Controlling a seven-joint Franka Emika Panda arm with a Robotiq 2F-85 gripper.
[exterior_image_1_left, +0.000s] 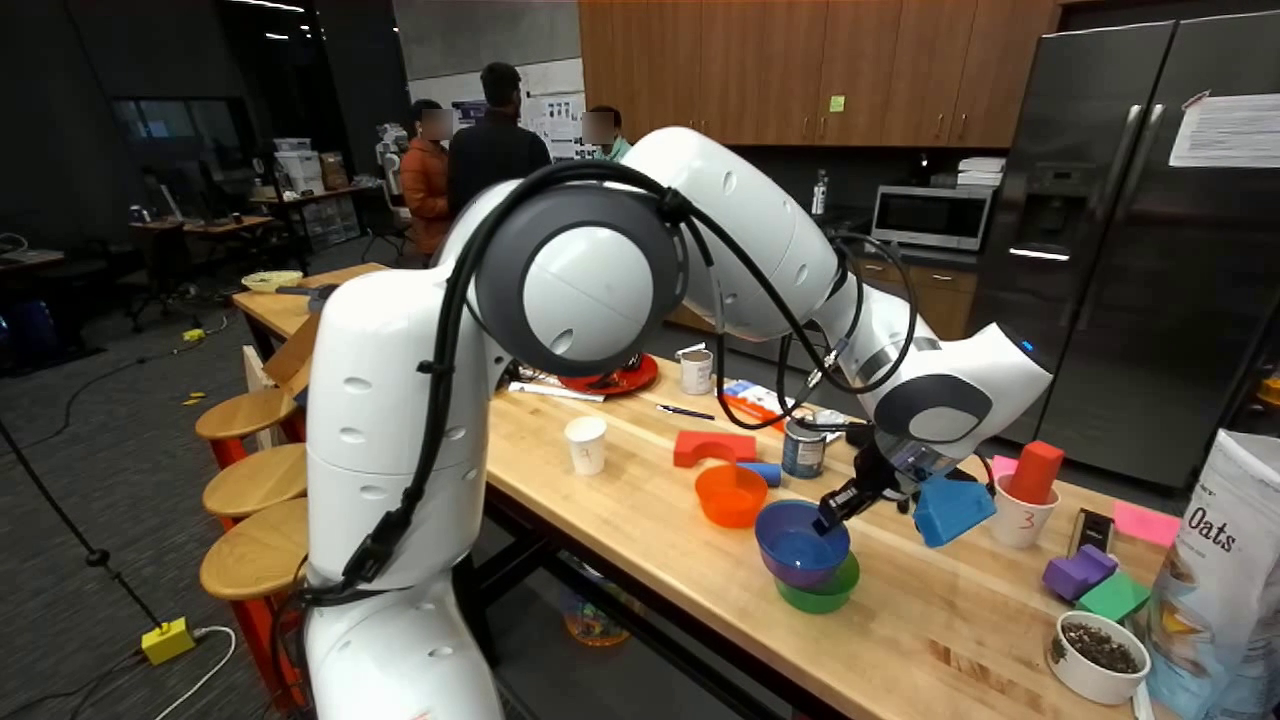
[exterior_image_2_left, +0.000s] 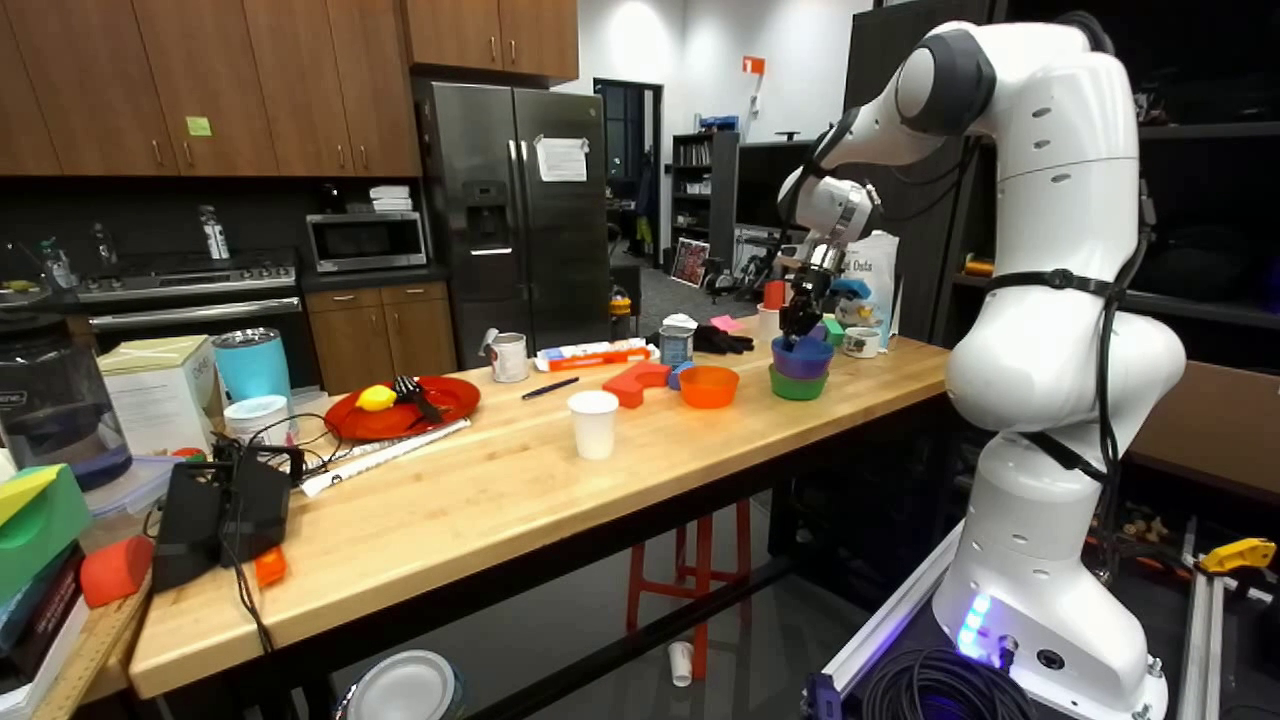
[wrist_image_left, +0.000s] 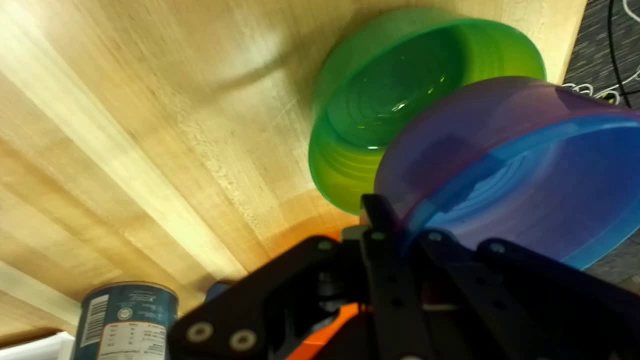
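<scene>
Gripper (exterior_image_1_left: 826, 515) pinched blue-and-purple bowl (wrist_image_left: 440, 145) by its rim

Its jaws stood almost fully together, with one edge of the bowl caught between them. That bowl tilted over one green bowl (wrist_image_left: 340, 170); whether they touched could not be told, nor whether blue and purple made one bowl or two nested. One orange bowl (exterior_image_1_left: 732, 515) stood just beside them on the wooden tabletop (exterior_image_1_left: 900, 650), with one red arch block (exterior_image_1_left: 714, 447) and one blue cylinder (exterior_image_1_left: 765, 473) near it. One dark blue can (exterior_image_1_left: 804, 452) stood by the cylinder and one pale can (exterior_image_1_left: 696, 372) farther off. One white paper cup (exterior_image_1_left: 587, 445) stood alone; a second cup (exterior_image_1_left: 1015, 523), marked 3, held one red block (exterior_image_1_left: 1035, 472). Near one oats bag (exterior_image_1_left: 1210, 560) were one purple block (exterior_image_1_left: 1078, 573), one green block (exterior_image_1_left: 1113, 597) and one white bowl (exterior_image_1_left: 1090, 685) of dark grains. Farther along, past one pen (exterior_image_2_left: 550, 388), lay one red plate (exterior_image_2_left: 460, 397) bearing one lemon (exterior_image_2_left: 377, 398).
</scene>
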